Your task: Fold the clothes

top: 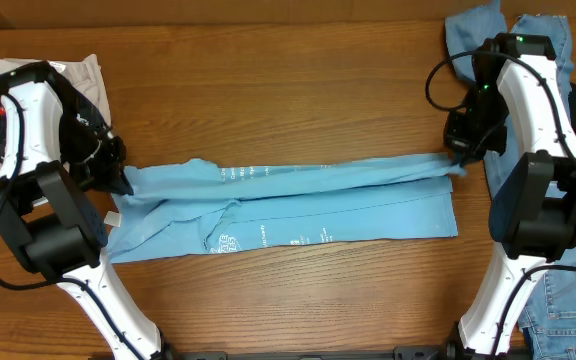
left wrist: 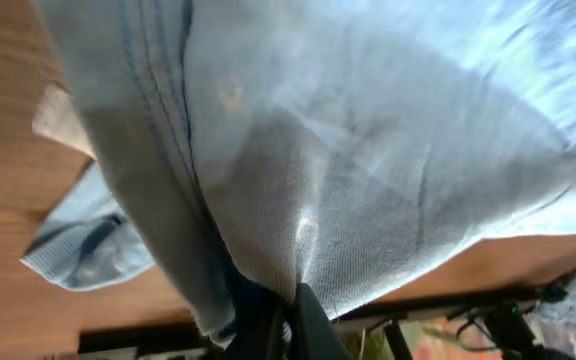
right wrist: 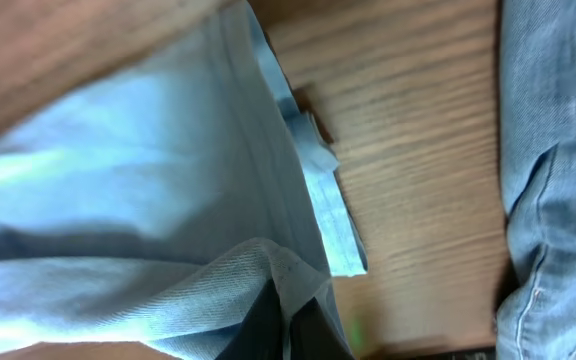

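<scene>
Brown wood-grain tabletop [top: 288, 90]. The light blue T-shirt [top: 298, 205] lies across its middle as a long band, folded lengthwise, small white print showing. My left end effector [top: 118, 178] is clamped on the shirt's left end, cloth bunched between the fingers. My right end effector [top: 458, 160] is clamped likewise on the right end. Denim jeans [top: 558, 315] lie along the right edge, and a beige cloth [top: 83, 75] at the far left corner.

Bench [top: 288, 90] open beyond the stretched T-shirt [top: 288, 205] — jeans [top: 556, 28] crowd the right edge, pale cloth [top: 88, 75] the left corner.
</scene>
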